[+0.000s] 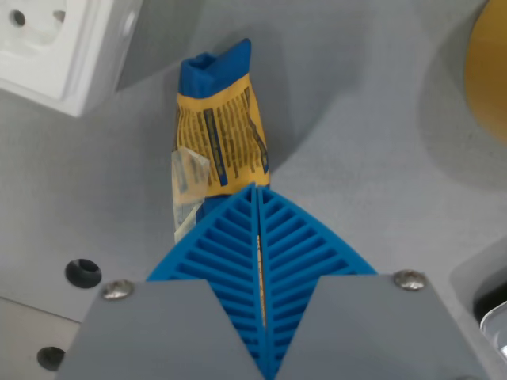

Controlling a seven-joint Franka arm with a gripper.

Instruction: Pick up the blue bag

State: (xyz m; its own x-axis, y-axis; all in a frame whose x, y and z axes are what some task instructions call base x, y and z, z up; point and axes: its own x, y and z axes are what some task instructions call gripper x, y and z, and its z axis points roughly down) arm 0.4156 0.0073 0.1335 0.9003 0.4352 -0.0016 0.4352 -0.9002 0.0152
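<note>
The blue bag [220,127] has a blue end and a yellow printed body with a clear tape patch. It stretches from the wrist view's upper middle down to my fingertips. My gripper [257,191] is shut on the bag's near end. The two blue ribbed fingers [222,253] are pressed together, and a thin yellow sliver of the bag shows in the seam between them. The bag's lower end is hidden behind the fingers. A dark shadow falls on the grey surface to the right of the bag.
A white socket block [55,43] sits at the wrist view's upper left, close to the bag's blue end. A yellow rounded object [487,67] is at the upper right edge. A pale container rim [479,277] shows at the lower right. Holes [82,273] mark the surface at the lower left.
</note>
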